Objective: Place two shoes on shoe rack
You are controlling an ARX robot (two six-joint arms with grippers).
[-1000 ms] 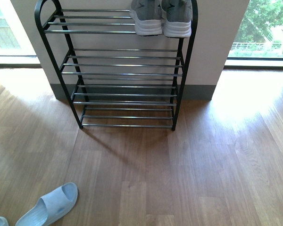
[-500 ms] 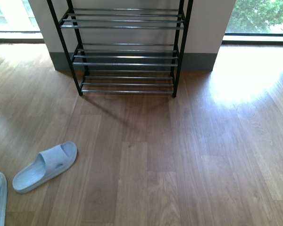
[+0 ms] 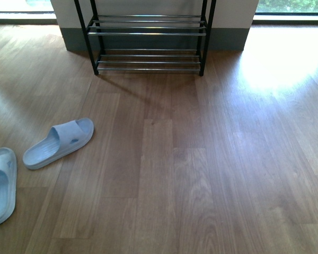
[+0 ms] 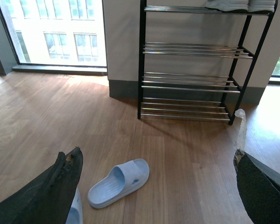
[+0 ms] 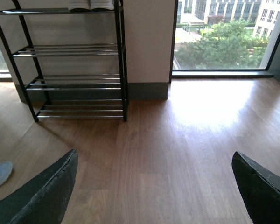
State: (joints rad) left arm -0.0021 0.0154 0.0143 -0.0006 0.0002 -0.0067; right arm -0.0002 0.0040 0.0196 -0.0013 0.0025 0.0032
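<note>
Shoes (image 4: 226, 3) side by side atop shoe rack (image 4: 141, 56), ends facing outward.

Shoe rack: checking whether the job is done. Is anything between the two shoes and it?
Nothing visible. The two shoes already sit side by side on the shoe rack, on its top tier, only their soles in frame. The blue slipper lies on the floor, apart from it.

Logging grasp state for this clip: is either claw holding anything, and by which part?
Nothing is held; the left claw and right claw are both open and empty.
</note>
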